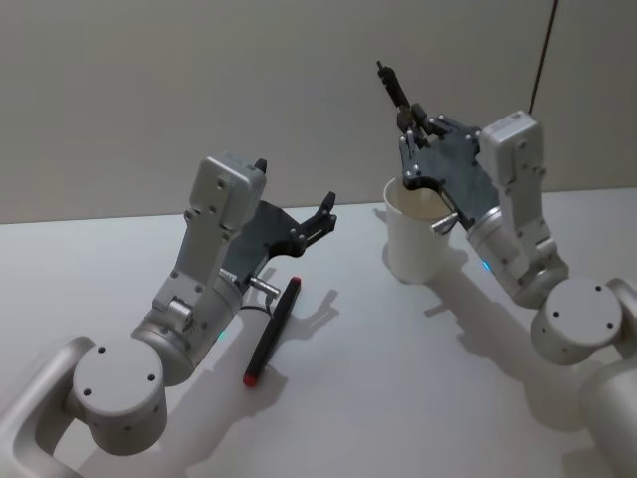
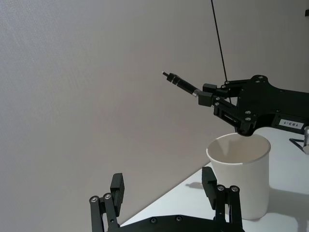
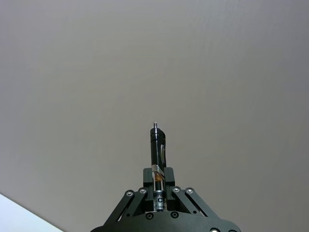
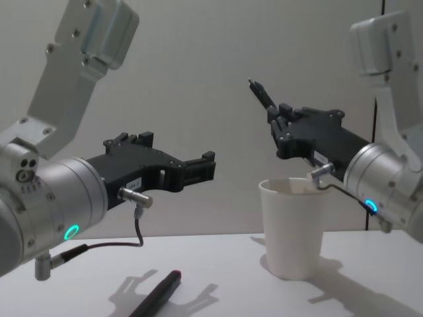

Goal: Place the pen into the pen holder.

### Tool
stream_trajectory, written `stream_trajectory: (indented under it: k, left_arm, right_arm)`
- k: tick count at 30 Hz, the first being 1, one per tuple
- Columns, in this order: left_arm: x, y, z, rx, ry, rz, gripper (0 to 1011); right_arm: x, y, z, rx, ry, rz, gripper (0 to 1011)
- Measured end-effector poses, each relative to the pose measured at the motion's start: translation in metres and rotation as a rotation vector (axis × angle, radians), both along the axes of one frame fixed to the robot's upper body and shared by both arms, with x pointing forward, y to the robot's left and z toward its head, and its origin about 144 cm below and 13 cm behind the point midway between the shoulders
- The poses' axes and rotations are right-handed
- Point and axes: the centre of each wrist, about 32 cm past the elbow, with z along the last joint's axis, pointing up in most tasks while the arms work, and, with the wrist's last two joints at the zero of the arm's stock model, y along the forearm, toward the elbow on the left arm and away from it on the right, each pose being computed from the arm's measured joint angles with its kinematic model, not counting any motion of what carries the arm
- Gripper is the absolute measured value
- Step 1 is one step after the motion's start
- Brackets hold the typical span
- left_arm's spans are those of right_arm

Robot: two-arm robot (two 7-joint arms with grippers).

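Pen (image 1: 395, 90) slants upward in our raised right gripper (image 1: 411, 124), clamped on it just above the pen holder (image 1: 416, 249), while our left gripper (image 1: 323, 217) hovers lower, jaws apart

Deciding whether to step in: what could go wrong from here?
The pen slants in the right gripper, mostly beyond the rim of the cup; released now, it may fall outside. The gripper's body sits close over the rim and could tip the paper cup. The left gripper hovers open nearby.
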Motion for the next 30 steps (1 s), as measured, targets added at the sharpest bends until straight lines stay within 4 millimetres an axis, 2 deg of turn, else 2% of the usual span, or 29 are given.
stream_trajectory:
  k: [30]
  left_arm:
    - [0.000, 0.000, 0.000, 0.000, 0.000, 0.000, 1001]
  right_arm:
    - [0.009, 0.011, -0.016, -0.028, 0.029, 0.013, 123]
